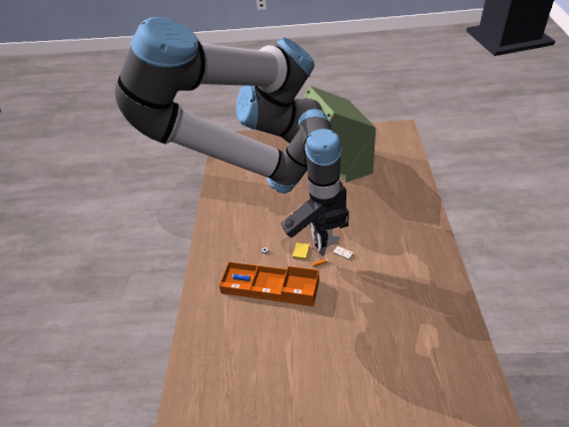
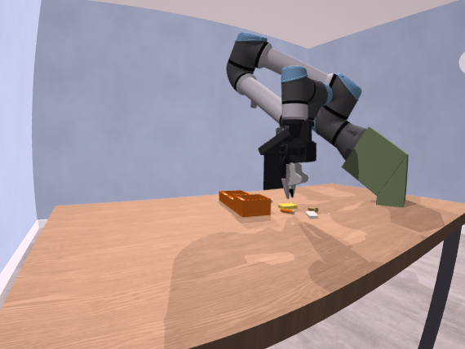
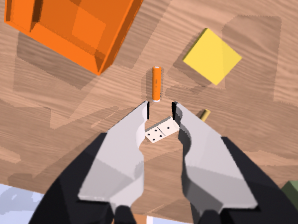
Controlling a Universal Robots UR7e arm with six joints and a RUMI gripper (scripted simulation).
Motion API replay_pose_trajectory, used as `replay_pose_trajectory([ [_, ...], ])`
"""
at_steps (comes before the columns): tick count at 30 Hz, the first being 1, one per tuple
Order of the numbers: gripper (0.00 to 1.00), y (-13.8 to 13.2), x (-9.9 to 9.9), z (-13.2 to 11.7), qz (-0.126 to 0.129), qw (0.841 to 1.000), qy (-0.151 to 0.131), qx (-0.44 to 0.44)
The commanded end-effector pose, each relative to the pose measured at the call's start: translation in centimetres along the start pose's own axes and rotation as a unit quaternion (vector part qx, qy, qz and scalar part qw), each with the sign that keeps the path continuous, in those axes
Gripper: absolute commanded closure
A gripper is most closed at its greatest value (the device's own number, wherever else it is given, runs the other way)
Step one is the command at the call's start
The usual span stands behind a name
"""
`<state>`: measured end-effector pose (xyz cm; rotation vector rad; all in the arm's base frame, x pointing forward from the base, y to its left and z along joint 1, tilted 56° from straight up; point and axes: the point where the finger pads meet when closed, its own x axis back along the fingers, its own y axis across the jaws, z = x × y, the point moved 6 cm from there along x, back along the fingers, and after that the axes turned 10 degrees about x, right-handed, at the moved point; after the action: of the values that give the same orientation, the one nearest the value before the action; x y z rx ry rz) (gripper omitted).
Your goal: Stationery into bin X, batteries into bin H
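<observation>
My gripper (image 1: 321,252) (image 2: 290,196) (image 3: 160,102) is open with a narrow gap, empty, pointing down above the table near the orange battery. The orange battery (image 1: 320,262) (image 2: 287,211) (image 3: 156,83) lies just ahead of the fingertips in the wrist view. A yellow sticky-note pad (image 1: 300,250) (image 2: 288,205) (image 3: 212,56) lies beside it. A blue cylinder (image 1: 241,277), probably a battery, lies in the left bin. Three joined orange bins (image 1: 299,298) (image 2: 256,207) stand upright; their label letters are unreadable.
A white domino (image 1: 343,252) (image 2: 312,214) (image 3: 162,130) lies beside the battery. A small brass-coloured piece (image 2: 313,209) (image 3: 205,115) lies near it, partly behind a finger in the wrist view. A small metallic nut-like piece (image 1: 265,250) lies behind the bins.
</observation>
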<state>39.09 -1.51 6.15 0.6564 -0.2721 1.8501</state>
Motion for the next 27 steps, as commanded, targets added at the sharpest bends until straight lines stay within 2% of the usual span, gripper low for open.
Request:
replay_pose_trajectory([
  [1,0.86,-0.1,-2.0,0.0,0.007,1.0,0.002,0.001],
  [4,0.86,-0.3,-3.0,0.1,0.008,1.0,0.002,0.0],
  [15,0.86,-0.7,-3.0,0.5,0.009,1.0,0.002,-0.001],
  [27,0.86,-0.3,-4.2,0.2,0.007,1.0,0.002,0.001],
])
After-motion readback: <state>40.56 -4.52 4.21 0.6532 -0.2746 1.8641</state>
